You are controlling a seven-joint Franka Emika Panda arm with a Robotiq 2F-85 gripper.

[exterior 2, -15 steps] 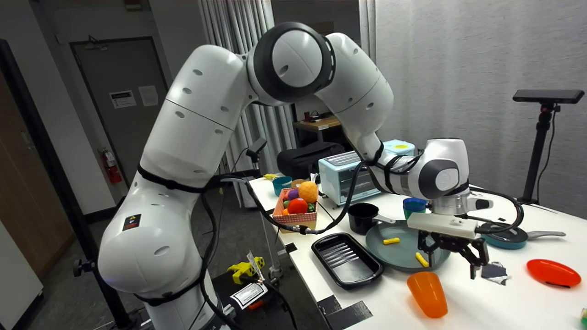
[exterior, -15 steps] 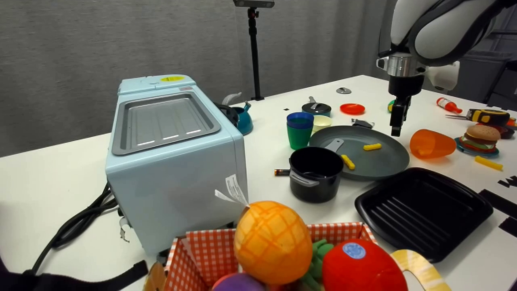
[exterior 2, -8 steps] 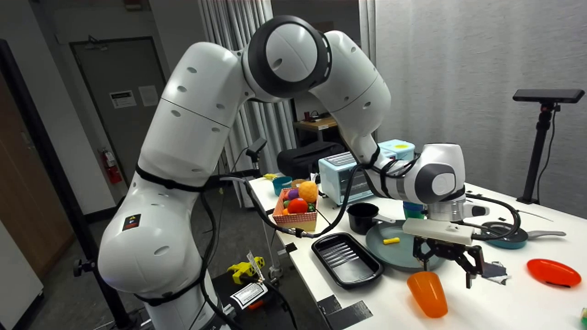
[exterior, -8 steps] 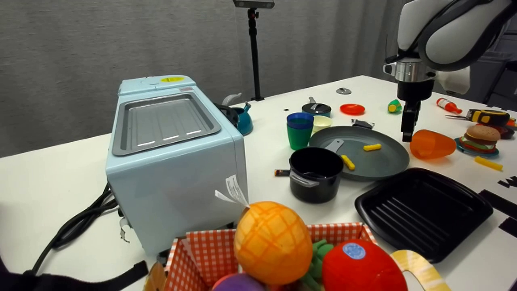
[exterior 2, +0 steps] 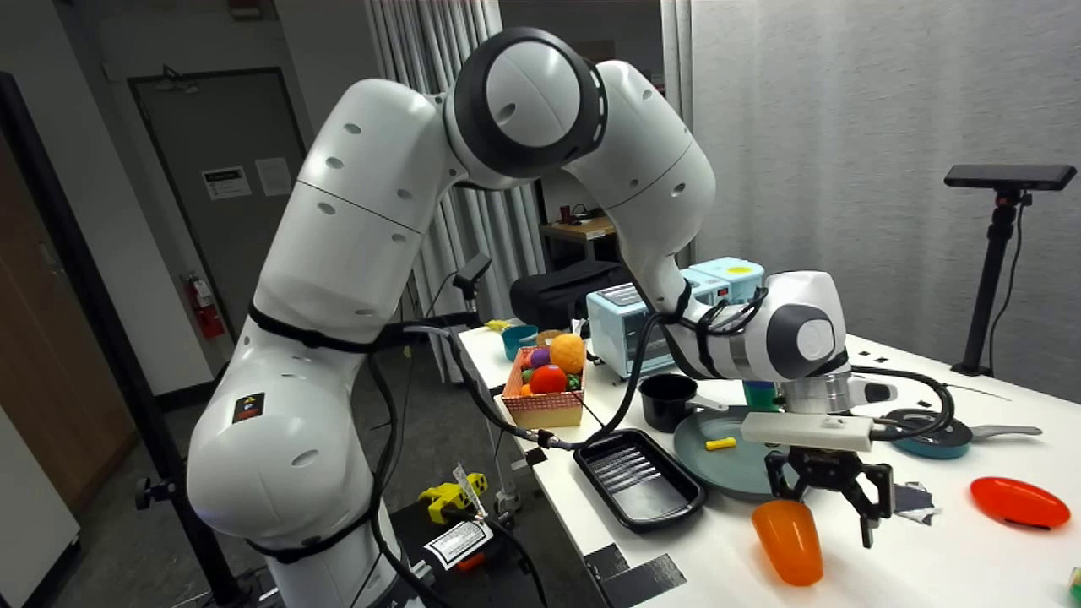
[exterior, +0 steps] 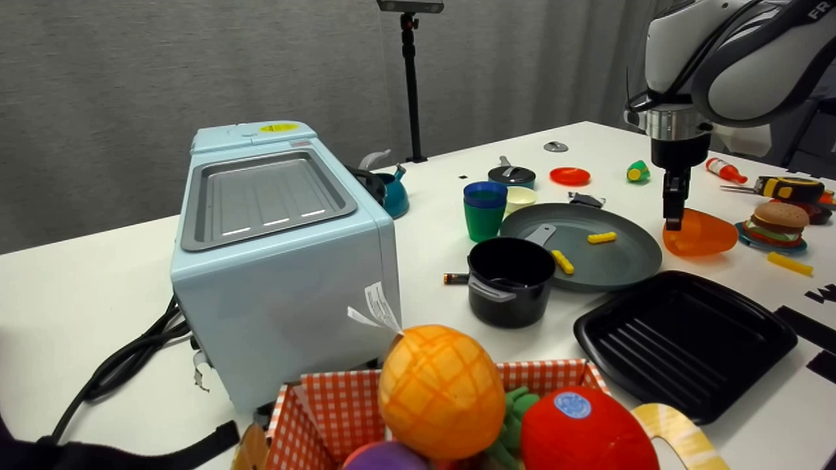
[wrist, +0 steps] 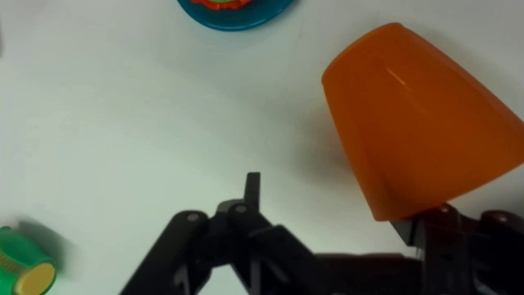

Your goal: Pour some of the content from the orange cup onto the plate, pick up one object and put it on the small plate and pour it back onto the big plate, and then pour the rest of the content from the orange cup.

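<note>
See white table [exterior 2: 946, 583] in all three views. See robot arm [exterior 2: 650, 156] from lower links to wrist in an exterior view. Find light blue oven [exterior: 287, 294] in both exterior views. Find basket [exterior 2: 545, 414] of plush fruit near oven.

Note dark grey big plate [exterior: 614, 269] in both exterior views, beside black ridged tray [exterior: 731, 329] and black pot [exterior: 513, 287].

Read jaws of gripper [exterior 2: 824, 519] as spread wide and holding nothing, from an exterior view; see fingers [exterior: 675, 196] edge-on, overlapping, in an exterior view. In wrist view, find one fingertip free above table, the other hidden by orange cup [wrist: 425, 123] at its mouth end; cannot tell whether inside or behind.

Find orange cup on its side on table, near big plate, mouth toward plate. See stacked blue and green cups [exterior: 484, 219] in both exterior views. See toy burger [exterior: 780, 222] past orange cup in an exterior view; catch only part of it in wrist view. See small plate [exterior: 522, 198] in an exterior view, partly hidden by stacked cups.

Count three yellow pieces of content [exterior: 601, 237] in an exterior view: two on big plate, one on table near burger. Count just one piece of content [exterior 2: 720, 443], on big plate, in an exterior view.
</note>
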